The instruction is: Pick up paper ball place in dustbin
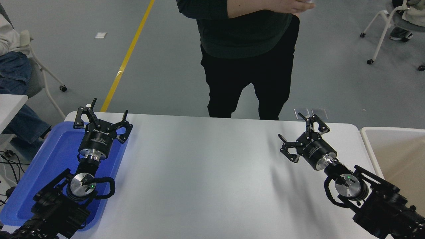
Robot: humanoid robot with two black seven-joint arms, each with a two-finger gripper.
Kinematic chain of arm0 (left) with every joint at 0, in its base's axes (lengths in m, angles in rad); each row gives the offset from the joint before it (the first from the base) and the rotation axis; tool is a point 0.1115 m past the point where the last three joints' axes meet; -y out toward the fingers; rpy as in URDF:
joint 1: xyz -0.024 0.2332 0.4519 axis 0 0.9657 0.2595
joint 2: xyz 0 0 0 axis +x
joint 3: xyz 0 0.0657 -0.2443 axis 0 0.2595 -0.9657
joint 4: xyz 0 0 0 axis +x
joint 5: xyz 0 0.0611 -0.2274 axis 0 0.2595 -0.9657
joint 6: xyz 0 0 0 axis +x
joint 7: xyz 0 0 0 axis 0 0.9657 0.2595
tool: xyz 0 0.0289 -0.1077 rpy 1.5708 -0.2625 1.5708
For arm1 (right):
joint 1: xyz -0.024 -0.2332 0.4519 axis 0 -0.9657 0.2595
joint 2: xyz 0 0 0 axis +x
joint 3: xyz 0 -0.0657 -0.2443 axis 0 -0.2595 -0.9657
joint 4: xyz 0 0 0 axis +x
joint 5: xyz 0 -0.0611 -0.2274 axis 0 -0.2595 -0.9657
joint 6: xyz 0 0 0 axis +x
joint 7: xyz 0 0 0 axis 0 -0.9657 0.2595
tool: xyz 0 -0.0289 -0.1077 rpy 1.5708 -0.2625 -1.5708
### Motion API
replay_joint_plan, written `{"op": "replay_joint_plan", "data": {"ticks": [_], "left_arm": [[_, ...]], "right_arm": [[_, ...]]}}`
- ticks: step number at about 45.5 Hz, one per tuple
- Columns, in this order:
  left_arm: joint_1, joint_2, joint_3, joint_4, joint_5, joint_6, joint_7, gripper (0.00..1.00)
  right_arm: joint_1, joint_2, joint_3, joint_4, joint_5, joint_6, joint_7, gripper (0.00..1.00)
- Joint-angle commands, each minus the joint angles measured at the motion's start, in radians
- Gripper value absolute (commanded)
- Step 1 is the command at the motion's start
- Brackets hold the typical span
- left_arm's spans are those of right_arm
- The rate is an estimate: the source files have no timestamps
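The paper ball is not in view. The dustbin (372,130), off-white rimmed with a beige inside, stands at the table's right edge. My right gripper (300,129) is open and empty, above the right part of the white table (206,172), just left of the dustbin. My left gripper (101,114) is open and empty, parked over the blue tray (49,159) at the lower left.
A person in dark clothes (245,56) stands at the table's far edge, hands held near the chest at the picture's top. Chairs stand at the far left (36,66) and far right (385,26). Another seated person's legs (16,76) show at the left.
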Motion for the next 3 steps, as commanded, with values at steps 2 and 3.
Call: {"op": "replay_joint_plan", "data": {"ticks": [2,3], "left_arm": [[0.0,-0.001,0.0,0.0,0.0,0.0,0.0,1.0],[0.0,0.001,0.0,0.0,0.0,0.0,0.0,1.0]], "right_arm": [[-0.02,0.002,0.033,-0.008,0.001,0.016,0.003,1.0],[-0.02,0.003,0.035,-0.008,0.001,0.016,0.003,1.0]]}}
